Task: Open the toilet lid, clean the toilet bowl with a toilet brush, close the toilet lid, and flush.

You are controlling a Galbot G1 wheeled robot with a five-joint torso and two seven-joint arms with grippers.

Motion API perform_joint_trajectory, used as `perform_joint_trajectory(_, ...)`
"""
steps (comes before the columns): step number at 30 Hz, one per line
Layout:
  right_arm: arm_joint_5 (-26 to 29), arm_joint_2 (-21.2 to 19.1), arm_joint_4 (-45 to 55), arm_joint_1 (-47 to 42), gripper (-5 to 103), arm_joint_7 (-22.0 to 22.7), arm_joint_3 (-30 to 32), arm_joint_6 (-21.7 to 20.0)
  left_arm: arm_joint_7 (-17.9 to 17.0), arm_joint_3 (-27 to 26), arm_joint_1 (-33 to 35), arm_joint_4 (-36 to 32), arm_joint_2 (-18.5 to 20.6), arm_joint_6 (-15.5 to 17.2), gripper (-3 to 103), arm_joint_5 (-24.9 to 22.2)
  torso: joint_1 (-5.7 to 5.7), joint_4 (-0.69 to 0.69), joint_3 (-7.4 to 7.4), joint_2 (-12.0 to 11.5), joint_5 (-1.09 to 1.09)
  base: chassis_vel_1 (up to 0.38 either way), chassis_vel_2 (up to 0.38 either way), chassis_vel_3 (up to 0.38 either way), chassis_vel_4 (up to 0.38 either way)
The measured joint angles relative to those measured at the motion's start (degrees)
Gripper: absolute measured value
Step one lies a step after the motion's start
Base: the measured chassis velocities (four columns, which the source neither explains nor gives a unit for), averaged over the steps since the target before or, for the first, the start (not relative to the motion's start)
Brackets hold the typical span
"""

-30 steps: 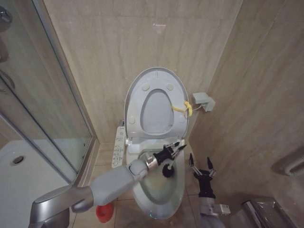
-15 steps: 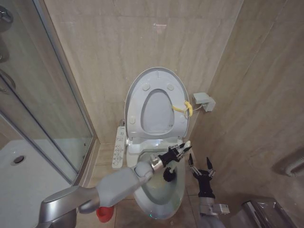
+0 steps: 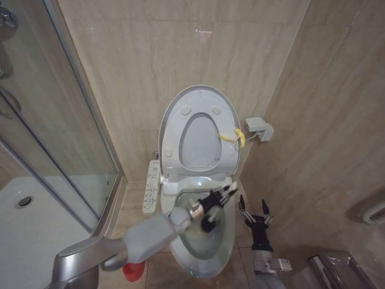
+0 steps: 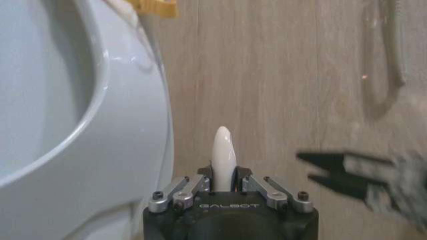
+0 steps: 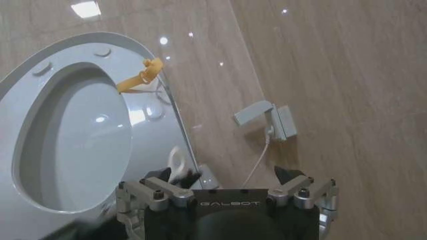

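Toilet brush nearer bowl centre

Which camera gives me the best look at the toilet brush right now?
The head view: the toilet brush shows its black head over the toilet bowl, handle held in the left gripper. The left wrist view shows the handle tip between its fingers. The right wrist view gives no clear look.

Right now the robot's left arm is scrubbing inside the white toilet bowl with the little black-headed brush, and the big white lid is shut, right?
Not quite. The big glossy white lid is up, leaning against the beige wall; the head view shows it. The rest holds: the left gripper grips the black-headed brush inside the white ceramic bowl.
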Motion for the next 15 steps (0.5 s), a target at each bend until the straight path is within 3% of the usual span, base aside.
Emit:
perform_joint_trajectory(9,0.0,0.0,0.1,-0.1,100,-0.1,-0.3,0.1,0.7,2.8,1.3,4.0,0.6,-0.3,22,0.1,0.00,0.09,0.00,0.0,0.00,0.000,0.000,0.000,0.000)
perform_joint_trajectory(15,0.0,-0.1,0.1,-0.1,100,-0.1,-0.1,0.1,-0.1,1.2,0.5,2.8,-1.5,-0.6,22,0.0,0.00,0.02,0.00,0.0,-0.01,0.000,0.000,0.000,0.000)
